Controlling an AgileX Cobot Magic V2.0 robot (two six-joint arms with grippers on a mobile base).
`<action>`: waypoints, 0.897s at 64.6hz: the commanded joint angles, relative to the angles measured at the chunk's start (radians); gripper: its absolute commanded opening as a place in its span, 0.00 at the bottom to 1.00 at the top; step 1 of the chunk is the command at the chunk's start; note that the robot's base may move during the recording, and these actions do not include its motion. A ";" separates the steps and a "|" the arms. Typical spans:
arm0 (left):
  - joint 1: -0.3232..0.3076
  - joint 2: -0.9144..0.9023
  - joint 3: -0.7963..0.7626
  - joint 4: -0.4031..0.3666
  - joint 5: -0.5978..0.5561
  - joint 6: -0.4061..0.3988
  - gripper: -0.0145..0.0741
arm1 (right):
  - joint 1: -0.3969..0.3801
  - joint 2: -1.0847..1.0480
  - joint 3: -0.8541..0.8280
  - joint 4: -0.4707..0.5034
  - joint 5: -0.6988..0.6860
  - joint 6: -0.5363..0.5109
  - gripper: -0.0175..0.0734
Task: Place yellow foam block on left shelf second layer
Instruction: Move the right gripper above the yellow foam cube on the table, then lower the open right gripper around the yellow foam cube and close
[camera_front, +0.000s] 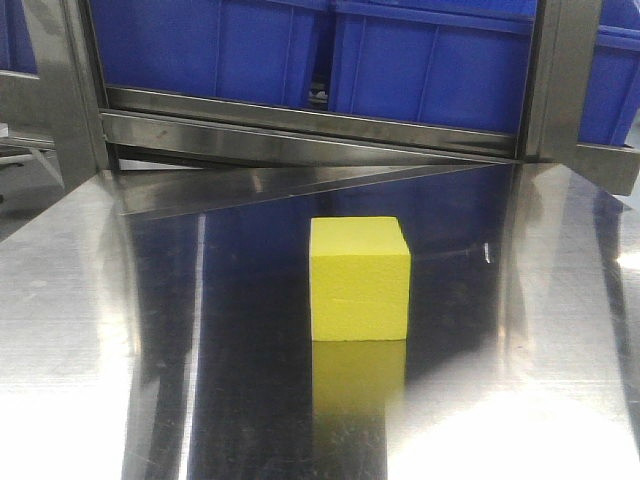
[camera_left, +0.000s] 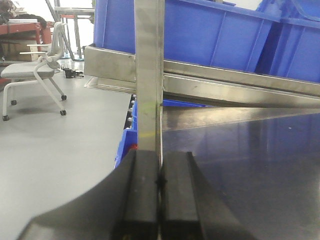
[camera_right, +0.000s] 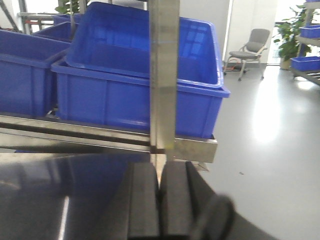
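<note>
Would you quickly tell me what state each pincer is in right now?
Left pincer: closed, holding nothing.
Right pincer: closed, holding nothing.
The yellow foam block sits ungrasped.

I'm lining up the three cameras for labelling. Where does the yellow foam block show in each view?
Exterior front-facing: yellow foam block sits centre frame on the steel surface.
Left wrist-mounted: not in it.
Right wrist-mounted: not in it.
Shared landmark: the blue bins on the steel rack appear in all three.
</note>
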 joint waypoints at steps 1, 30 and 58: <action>-0.006 -0.002 0.026 -0.002 -0.082 -0.004 0.32 | 0.034 0.102 -0.103 0.006 -0.075 -0.006 0.26; -0.006 -0.002 0.026 -0.002 -0.082 -0.004 0.32 | 0.386 0.616 -0.504 0.009 0.245 -0.006 0.37; -0.006 -0.002 0.026 -0.002 -0.082 -0.004 0.32 | 0.700 1.030 -0.800 -0.028 0.485 0.038 0.88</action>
